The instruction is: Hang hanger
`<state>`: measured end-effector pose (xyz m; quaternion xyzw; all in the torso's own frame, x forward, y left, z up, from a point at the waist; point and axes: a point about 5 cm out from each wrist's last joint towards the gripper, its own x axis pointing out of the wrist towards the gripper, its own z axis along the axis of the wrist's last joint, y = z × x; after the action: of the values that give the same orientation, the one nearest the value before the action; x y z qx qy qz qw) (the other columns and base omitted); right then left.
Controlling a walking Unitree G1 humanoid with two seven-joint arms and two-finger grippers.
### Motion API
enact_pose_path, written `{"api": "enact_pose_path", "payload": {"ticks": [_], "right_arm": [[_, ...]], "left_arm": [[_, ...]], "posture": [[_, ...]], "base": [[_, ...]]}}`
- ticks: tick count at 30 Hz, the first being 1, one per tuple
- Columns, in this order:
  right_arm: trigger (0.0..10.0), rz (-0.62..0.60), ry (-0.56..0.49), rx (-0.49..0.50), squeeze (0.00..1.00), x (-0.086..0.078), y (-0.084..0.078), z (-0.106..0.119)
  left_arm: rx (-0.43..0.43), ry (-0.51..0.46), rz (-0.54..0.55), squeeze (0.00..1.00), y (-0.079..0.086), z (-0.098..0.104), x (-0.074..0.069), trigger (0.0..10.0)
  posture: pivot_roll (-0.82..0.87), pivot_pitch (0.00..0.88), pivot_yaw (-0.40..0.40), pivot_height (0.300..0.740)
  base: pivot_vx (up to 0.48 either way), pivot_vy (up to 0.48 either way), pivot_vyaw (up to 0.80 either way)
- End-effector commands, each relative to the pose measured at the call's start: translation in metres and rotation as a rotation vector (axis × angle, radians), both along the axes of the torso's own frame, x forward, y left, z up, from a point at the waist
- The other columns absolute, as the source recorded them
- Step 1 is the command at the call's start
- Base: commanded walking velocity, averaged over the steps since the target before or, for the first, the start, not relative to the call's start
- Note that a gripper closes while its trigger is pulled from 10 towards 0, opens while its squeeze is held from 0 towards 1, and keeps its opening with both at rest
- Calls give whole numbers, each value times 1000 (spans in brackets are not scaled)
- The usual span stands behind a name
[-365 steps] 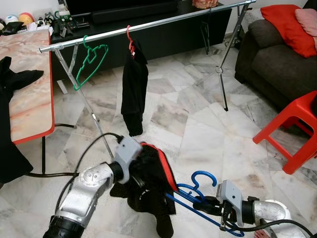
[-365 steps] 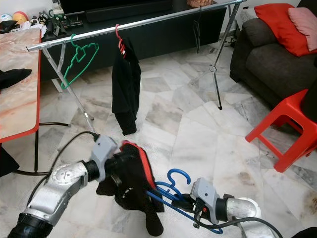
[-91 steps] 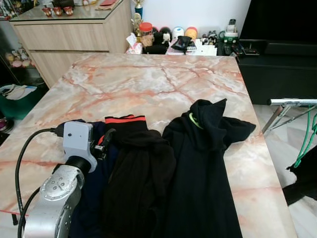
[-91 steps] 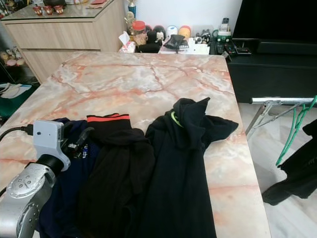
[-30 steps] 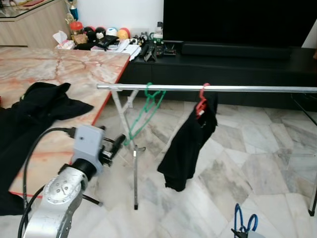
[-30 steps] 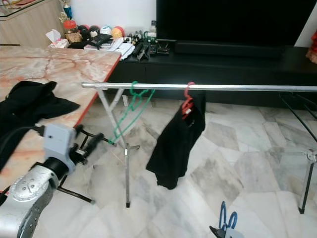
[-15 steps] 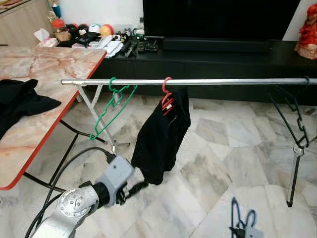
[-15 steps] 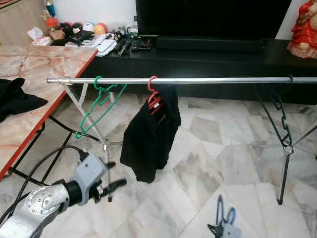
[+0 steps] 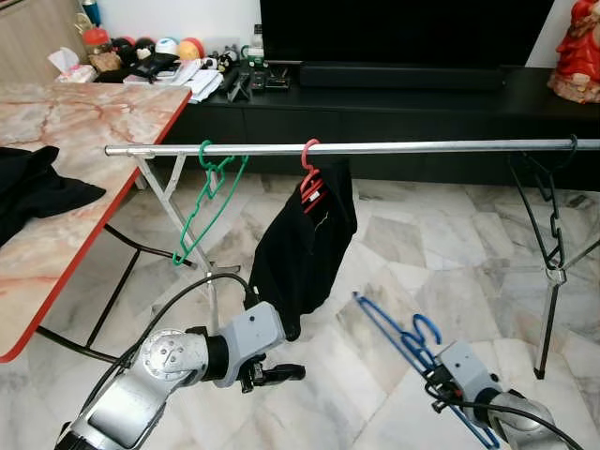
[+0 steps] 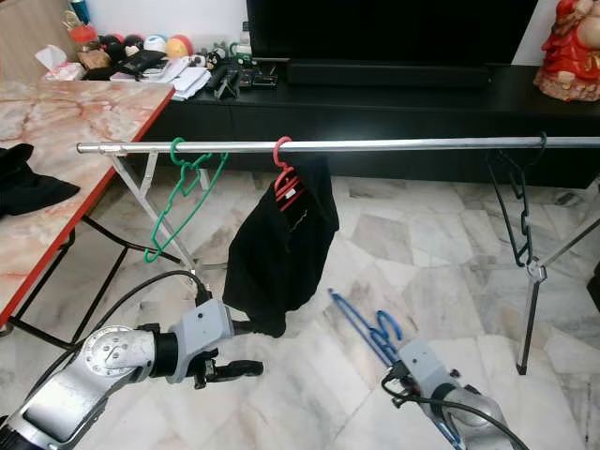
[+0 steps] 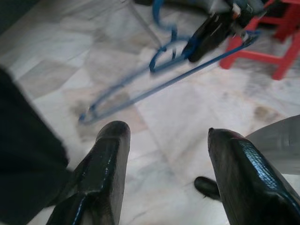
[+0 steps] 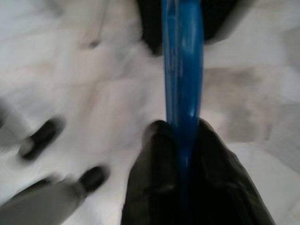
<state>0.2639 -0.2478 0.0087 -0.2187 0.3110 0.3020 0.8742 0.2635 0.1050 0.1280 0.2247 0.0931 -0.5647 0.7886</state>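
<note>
A blue hanger is held low over the floor, with my right gripper shut on its lower bar; the right wrist view has the blue hanger bar pinched between the fingers. Its hook points up, well below the silver rail. On that rail hang an empty green hanger and a red hanger carrying a black garment. My left gripper is open and empty, low beside the garment's hem. The left wrist view looks across at the blue hanger.
A marble table with black clothes stands at the left. A black TV cabinet runs behind the rail. A black hanger dangles by the rail's right leg. A red stool stands beyond my right arm. Marble floor lies ahead.
The view has shifted slightly. My right arm has brought the blue hanger further into view and tilted it leftward. My left gripper sits a little further right, under the garment.
</note>
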Motion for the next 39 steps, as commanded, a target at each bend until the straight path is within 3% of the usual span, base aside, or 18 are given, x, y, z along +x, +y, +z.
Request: {"api": "enact_pose_path", "payload": {"ticks": [1, 6, 11, 15, 20, 25, 31, 39], "right_arm": [[10000, 205, 34, -26, 0, -3, -4, 16], [10000, 455, 70, -52, 0, -9, 1, 46], [10000, 523, 33, -45, 0, -3, 14, 62], [10000, 597, 6, -27, 0, -4, 30, 79], [10000, 630, 5, -2, 0, -9, 38, 90], [10000, 650, 2, -19, 0, -12, 43, 97], [10000, 633, 10, -22, 0, -14, 44, 97], [10000, 626, -35, -6, 0, -10, 53, 106]], "left_arm": [[-9, 16, -96, 0, -10, 1, -1, 10000], [21, 79, -273, 0, -24, 2, -7, 10000], [57, 112, -356, 0, -33, -1, -12, 10000], [33, 89, -401, 0, -47, 3, -10, 10000], [-1, 91, -413, 0, -53, 8, -9, 10000], [5, 47, -332, 0, -57, 12, 3, 10000], [64, 10, -240, 0, -41, 15, 17, 10000], [99, 40, -259, 0, -48, 3, 13, 10000]], "posture": [[-20, 151, 10, 740], [-26, 155, 13, 740], [-29, 153, 15, 740], [-30, 153, 16, 740], [-33, 152, 16, 740], [-38, 154, 17, 740], [-32, 158, 18, 740], [-37, 158, 20, 740]], "base": [[0, 0, 0], [0, 0, 0], [0, 0, 0], [0, 0, 0], [0, 0, 0], [0, 0, 0], [0, 0, 0], [0, 0, 0]]}}
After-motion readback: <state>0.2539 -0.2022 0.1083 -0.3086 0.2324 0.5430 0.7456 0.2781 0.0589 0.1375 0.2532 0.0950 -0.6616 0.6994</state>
